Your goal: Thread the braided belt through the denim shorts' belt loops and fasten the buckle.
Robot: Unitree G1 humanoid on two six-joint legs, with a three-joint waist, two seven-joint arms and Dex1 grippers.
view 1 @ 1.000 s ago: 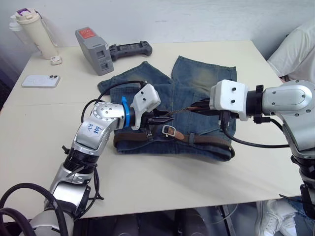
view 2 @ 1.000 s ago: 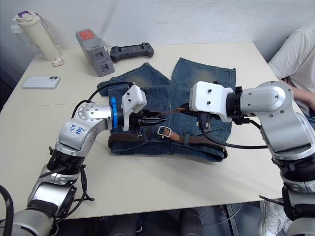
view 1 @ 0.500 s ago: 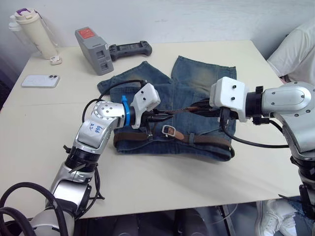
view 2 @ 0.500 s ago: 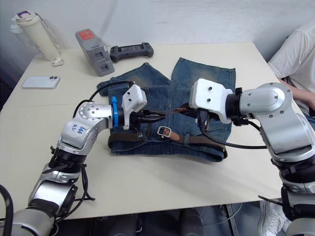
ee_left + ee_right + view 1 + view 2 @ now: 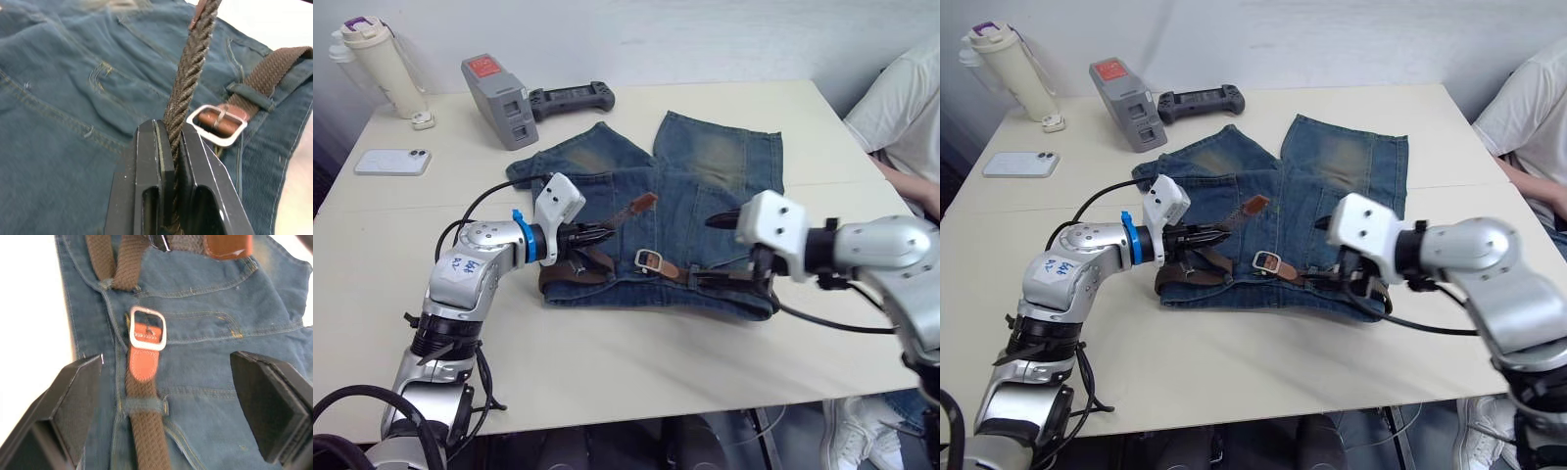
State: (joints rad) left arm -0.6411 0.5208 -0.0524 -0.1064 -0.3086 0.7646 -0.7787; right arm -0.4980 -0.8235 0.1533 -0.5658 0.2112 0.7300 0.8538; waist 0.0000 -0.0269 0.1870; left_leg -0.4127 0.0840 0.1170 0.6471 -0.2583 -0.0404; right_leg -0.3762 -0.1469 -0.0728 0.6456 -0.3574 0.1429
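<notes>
The denim shorts (image 5: 705, 162) lie flat on the table, waistband toward me. The braided belt (image 5: 729, 278) runs along the waistband under a belt loop (image 5: 142, 405), and the silver buckle (image 5: 649, 260) lies near the middle. My left gripper (image 5: 597, 233) is shut on the belt's free end (image 5: 195, 54), a little short of the tan tip (image 5: 641, 203). That tip sticks up over the shorts. My right gripper (image 5: 707, 249) is open above the waistband, just right of the buckle (image 5: 147, 328), with nothing between its fingers.
At the back left stand a cream bottle (image 5: 377, 64), a phone (image 5: 393, 161), a grey box (image 5: 499, 98) and a black controller (image 5: 573, 97). A person in a white shirt (image 5: 901, 98) sits at the right edge. The table's near edge runs close below the shorts.
The right gripper has opened, let go of the belt and dropped a little. The left gripper has drawn back leftward with the belt end, so the tan tip now stands free.
</notes>
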